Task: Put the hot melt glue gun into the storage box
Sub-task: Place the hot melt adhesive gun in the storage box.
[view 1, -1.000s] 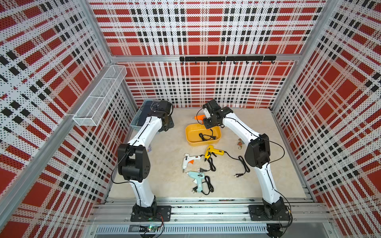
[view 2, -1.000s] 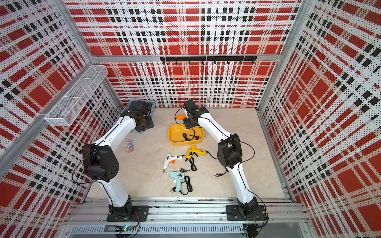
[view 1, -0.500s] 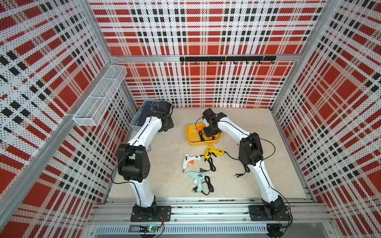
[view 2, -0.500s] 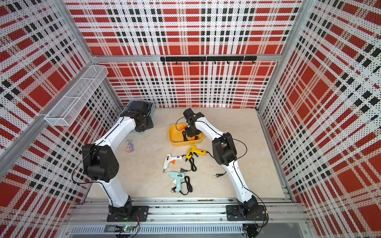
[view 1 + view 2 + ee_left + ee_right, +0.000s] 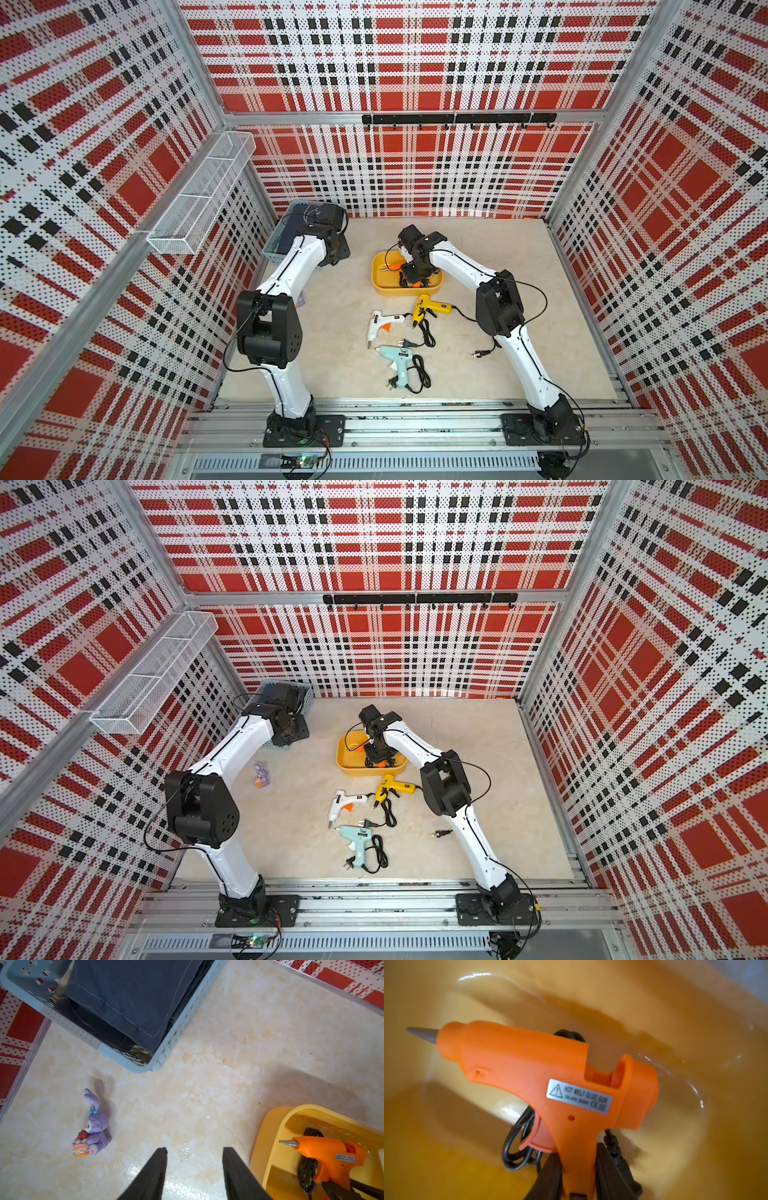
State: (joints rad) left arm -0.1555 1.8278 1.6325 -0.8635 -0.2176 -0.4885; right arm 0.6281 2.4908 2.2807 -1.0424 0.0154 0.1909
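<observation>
The right claw [image 5: 577,1153] is seen down inside the box [image 5: 446,1147]. The orange gun [image 5: 529,1068] is gripped by its handle, with a finger pressed to either side. The gun is held over the box floor with its nozzle pointed off to one side of the claw. Its black cord [image 5: 517,1147] is bunched just beside the fingers. Whether the gun is touching the floor cannot be told.

The left claw [image 5: 195,1150] is held apart over bare table, with nothing between its fingers. The box is seen just beside it, the basket [image 5: 176,1032] beyond its tips, and a toy rabbit [image 5: 93,1126] off to the other side.

A yellow gun [image 5: 430,309], a white gun [image 5: 380,324] and a teal gun [image 5: 397,359] are seen lying on the table on the near side of the right claw, outside the box.
</observation>
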